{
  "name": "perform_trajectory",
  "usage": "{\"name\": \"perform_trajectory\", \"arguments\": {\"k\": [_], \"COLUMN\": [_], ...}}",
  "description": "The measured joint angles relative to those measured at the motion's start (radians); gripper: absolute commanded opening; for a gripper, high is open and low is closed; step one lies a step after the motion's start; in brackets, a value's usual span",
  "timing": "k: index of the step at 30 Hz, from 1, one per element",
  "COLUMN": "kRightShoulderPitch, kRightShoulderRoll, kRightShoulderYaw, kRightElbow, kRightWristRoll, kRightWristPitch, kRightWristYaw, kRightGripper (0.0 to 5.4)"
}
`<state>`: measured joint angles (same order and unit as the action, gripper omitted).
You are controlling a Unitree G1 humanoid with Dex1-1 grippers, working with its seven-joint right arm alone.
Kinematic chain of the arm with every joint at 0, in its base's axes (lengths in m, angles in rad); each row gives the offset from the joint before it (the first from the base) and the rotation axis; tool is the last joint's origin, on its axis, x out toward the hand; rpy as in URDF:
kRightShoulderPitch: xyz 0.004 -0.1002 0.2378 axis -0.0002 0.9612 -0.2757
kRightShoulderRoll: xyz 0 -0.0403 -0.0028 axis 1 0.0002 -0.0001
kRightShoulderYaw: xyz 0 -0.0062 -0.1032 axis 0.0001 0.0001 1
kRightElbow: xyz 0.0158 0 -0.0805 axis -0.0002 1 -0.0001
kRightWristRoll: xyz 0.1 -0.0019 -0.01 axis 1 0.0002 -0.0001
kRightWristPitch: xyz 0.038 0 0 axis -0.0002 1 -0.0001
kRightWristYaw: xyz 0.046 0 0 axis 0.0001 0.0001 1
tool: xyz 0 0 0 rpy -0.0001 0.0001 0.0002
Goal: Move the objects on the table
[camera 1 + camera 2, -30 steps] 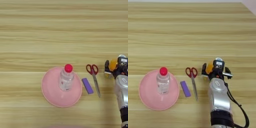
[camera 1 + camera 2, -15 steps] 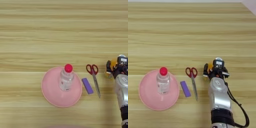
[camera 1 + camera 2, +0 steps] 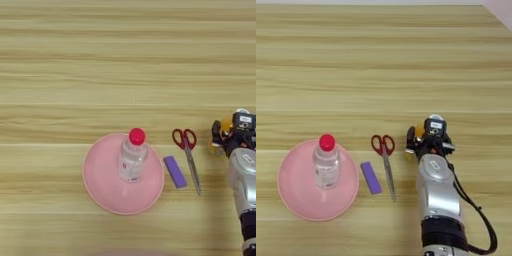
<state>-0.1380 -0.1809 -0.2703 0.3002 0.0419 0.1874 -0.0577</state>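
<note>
The gripper point(image 3: 417, 142), jaws seemingly pinching an orange bottle point(image 3: 417, 136) though mostly hidden, could clip the scissors point(image 3: 385, 159) close beside it on the table point(image 3: 381, 60)

A clear plastic bottle with a red cap point(image 3: 132, 156) stands upright, lower centre, on the pink plate on the light wooden table point(image 3: 100, 65)
</note>
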Motion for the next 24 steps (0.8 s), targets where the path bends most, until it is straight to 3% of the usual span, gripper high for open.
{"name": "perform_trajectory", "arguments": {"k": [12,24], "kRightShoulderPitch": [0.021,0.026], "kRightShoulderRoll": [0.011,0.048], "kRightShoulderYaw": [0.07,0.162], "kRightElbow": [-0.076,-0.102], "kRightWristRoll": [-0.016,-0.012], "kRightWristPitch": [-0.134,-0.164], "kRightWristYaw": [0.063,0.154], "kRightGripper": [3.62,3.61]}}
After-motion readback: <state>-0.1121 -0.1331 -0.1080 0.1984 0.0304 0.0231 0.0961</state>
